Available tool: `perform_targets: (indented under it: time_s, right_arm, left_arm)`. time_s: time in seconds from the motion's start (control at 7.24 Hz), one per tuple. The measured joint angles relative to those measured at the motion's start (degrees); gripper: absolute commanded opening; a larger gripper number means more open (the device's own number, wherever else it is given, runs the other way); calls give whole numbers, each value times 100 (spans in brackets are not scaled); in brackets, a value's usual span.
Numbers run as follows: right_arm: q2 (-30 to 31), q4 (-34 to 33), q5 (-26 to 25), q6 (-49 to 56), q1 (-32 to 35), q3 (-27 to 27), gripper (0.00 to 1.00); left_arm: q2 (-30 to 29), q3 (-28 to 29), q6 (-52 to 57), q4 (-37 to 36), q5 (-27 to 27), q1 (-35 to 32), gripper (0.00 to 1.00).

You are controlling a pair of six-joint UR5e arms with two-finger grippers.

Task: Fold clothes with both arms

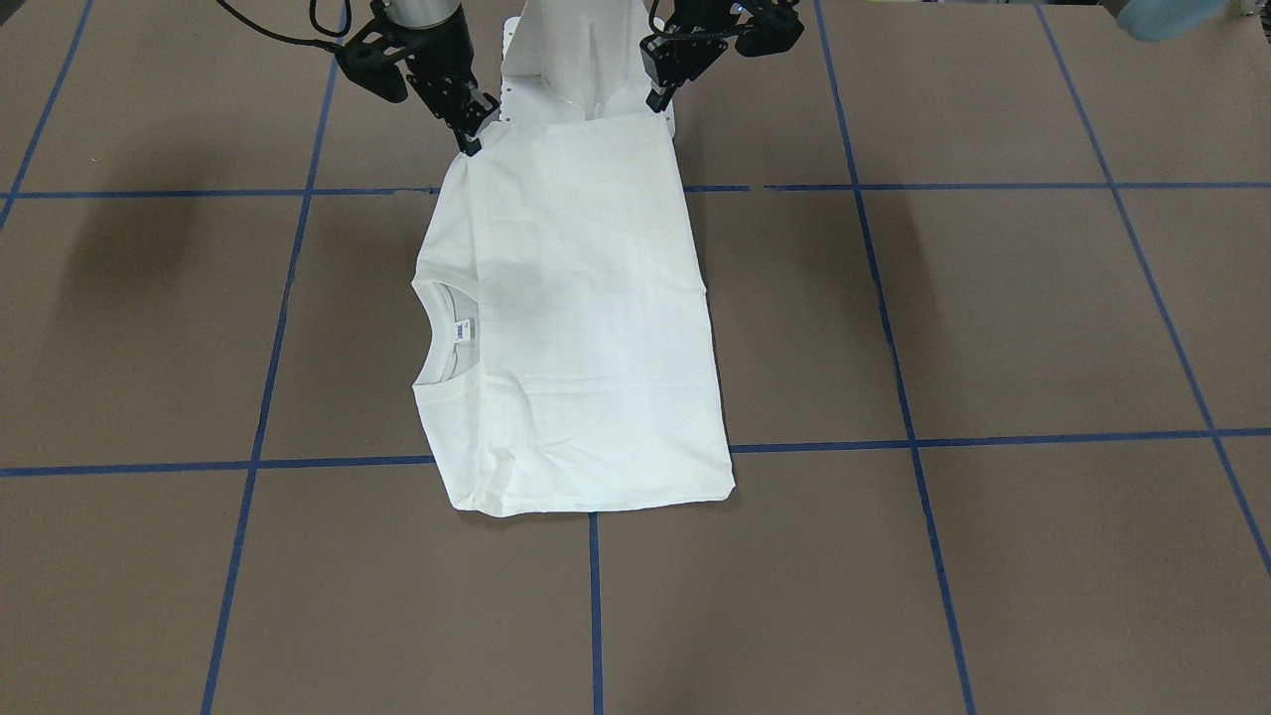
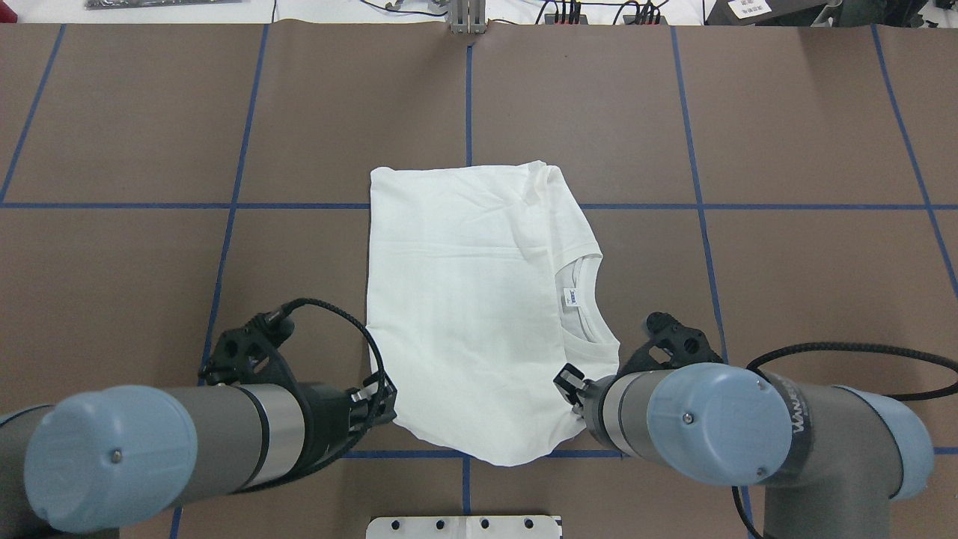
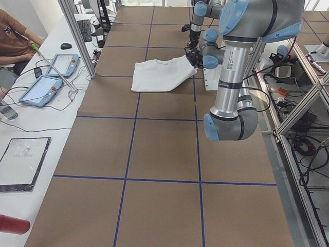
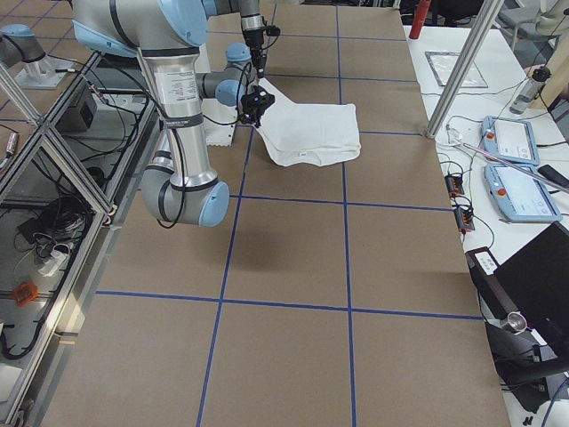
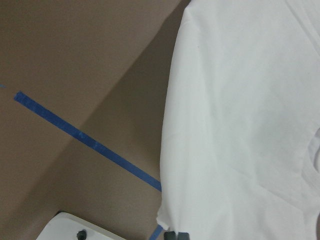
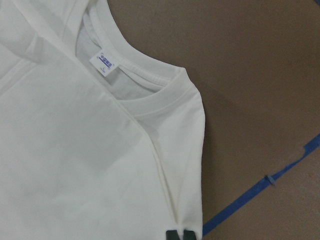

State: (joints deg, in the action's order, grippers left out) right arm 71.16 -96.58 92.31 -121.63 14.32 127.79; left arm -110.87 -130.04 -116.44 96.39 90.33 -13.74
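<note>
White cotton, thin and limp, the shirt (image 2: 471,299) lay near the middle of the table (image 2: 786,299), folded to a rough rectangle with the collar (image 2: 593,318) and its label (image 2: 571,297) towards the robot's right. Its far part lay flat. The edge nearest the robot was raised off the surface and sagged in a shallow curve between two held corners. The left gripper (image 2: 378,400) was closed on the corner away from the collar. The right gripper (image 2: 572,385) was closed on the shoulder corner, a shoulder's length from the collar. Each wrist view showed the fingertips nipped together on the cloth's edge. By my judgement the shirt would weigh next to nothing, offer no stiffness and drape wherever it was unsupported, so its layers could slide apart or crease if the arms moved unevenly. The corners seemed the right hold, since a pinch through all layers there would keep the edge taut, though a shallow bite might slip off the smooth knit. Blue tape (image 2: 224,206) marked a grid across the brown table, one line passing beneath the raised edge.
</note>
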Motion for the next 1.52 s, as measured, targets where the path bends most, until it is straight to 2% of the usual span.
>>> perform_targets:
  time_s: [0.14, 0.28, 0.55, 1.11, 1.24, 1.38, 1.52]
  right_arm:
    - [-162, -3, 181, 284, 388, -137, 0]
    - [-483, -3, 502, 633, 879, -498, 0]
    - [-1215, 10, 1024, 1285, 1695, -1449, 0]
    - [-2388, 215, 1253, 2444, 2347, -3493, 0]
    - [-2577, 642, 1416, 2646, 2501, -4135, 17]
    - [-2712, 1170, 1570, 2777, 2631, -4763, 99]
    - [-2845, 1691, 1652, 3020, 2735, -5390, 100]
  left_arm:
    - [-133, 104, 433, -114, 84, -422, 0]
    - [-343, 425, 877, -134, 223, -871, 0]
    - [-637, 1187, 1563, 160, 351, -1548, 0]
    - [-974, 2679, 1923, 1357, 361, -2009, 0]
    - [-1063, 3010, 1926, 1561, 355, -2090, 32]
    - [-1185, 3442, 2009, 1798, 349, -2212, 71]
    - [-1297, 3957, 2190, 2105, 342, -2385, 100]
